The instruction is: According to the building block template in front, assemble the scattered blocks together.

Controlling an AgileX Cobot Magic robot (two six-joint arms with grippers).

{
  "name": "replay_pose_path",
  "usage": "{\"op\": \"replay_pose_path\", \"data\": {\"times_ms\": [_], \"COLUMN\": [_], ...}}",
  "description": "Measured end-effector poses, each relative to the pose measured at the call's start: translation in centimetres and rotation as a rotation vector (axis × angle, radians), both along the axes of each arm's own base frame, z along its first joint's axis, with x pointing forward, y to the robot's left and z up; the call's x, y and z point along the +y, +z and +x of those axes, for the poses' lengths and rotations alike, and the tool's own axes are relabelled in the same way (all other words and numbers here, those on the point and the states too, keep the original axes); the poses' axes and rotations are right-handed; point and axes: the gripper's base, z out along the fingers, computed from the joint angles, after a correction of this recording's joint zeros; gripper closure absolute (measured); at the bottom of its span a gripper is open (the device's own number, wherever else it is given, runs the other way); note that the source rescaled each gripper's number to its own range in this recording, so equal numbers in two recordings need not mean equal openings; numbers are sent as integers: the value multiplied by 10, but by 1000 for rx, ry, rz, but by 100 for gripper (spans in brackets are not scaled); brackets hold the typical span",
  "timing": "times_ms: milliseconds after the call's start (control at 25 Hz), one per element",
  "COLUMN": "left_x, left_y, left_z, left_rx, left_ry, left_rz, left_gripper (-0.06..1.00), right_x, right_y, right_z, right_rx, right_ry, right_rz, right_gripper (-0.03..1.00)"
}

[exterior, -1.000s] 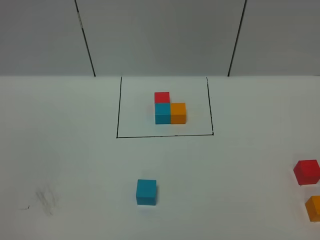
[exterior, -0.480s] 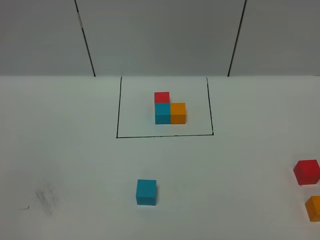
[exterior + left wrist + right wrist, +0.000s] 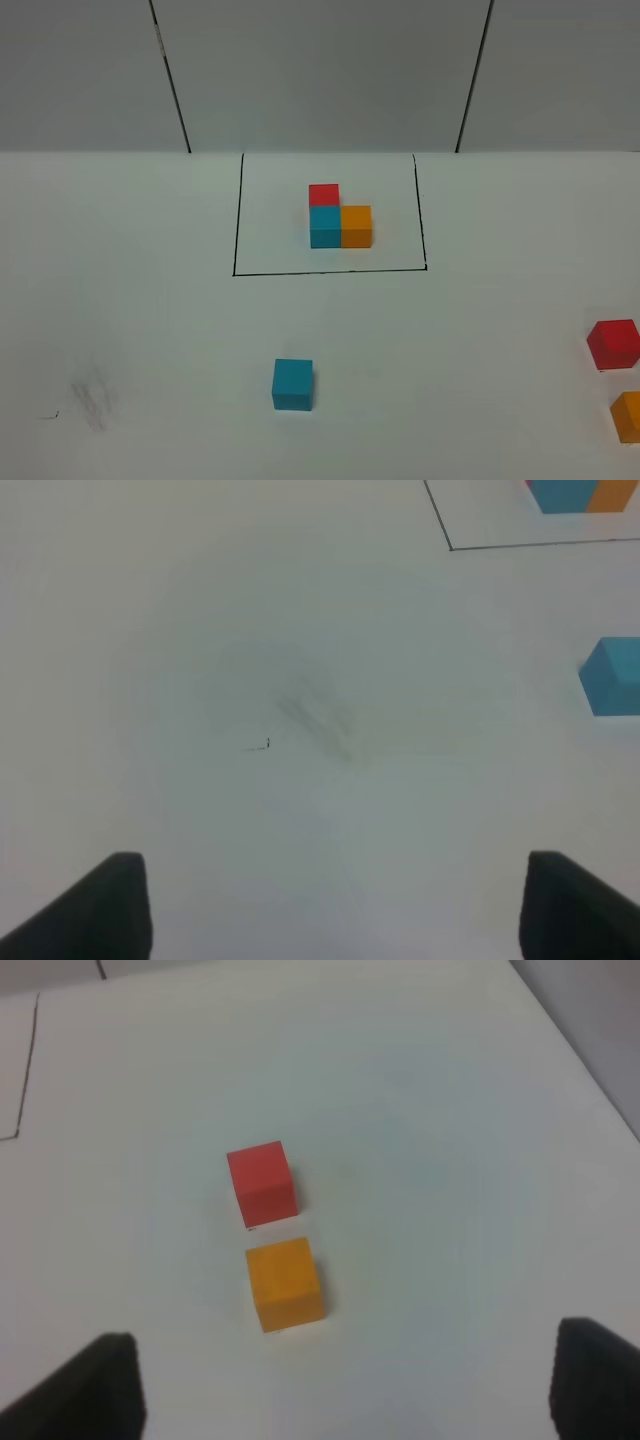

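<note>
A plain white tabletop (image 3: 130,320) filled the scene. Nearest the robot, the left gripper (image 3: 335,908) and the right gripper (image 3: 345,1385) hung above it, each with jaws wide apart and nothing between them. The scattered blocks lay untouched. A small orange matte cube (image 3: 285,1284) and a small red matte cube (image 3: 262,1182) sat just beside each other under the right gripper. A small cyan-blue matte cube (image 3: 292,384) sat well apart from them, near the middle. Farther back stood the building block template (image 3: 335,220), an L of red, cyan-blue and orange cubes inside a thin black drawn rectangle (image 3: 236,230), before grey wall panels (image 3: 320,70). Assembly appeared not yet begun. The next move likely called for lowering an open gripper squarely over one loose cube.
</note>
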Motion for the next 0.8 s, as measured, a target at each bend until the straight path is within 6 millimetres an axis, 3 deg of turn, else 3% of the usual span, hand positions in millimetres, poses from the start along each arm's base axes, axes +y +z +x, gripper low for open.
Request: {"op": "replay_pose_path", "data": {"times_ms": [800], "left_x": [0], "left_y": [0], "left_z": [0], "left_rx": [0], "left_ry": [1], "left_rz": [-1], "left_gripper": [10], "right_x": [0], "right_y": [0], "right_z": [0], "right_rx": [0], "right_ry": [0], "right_rz": [0], "right_gripper": [20]}}
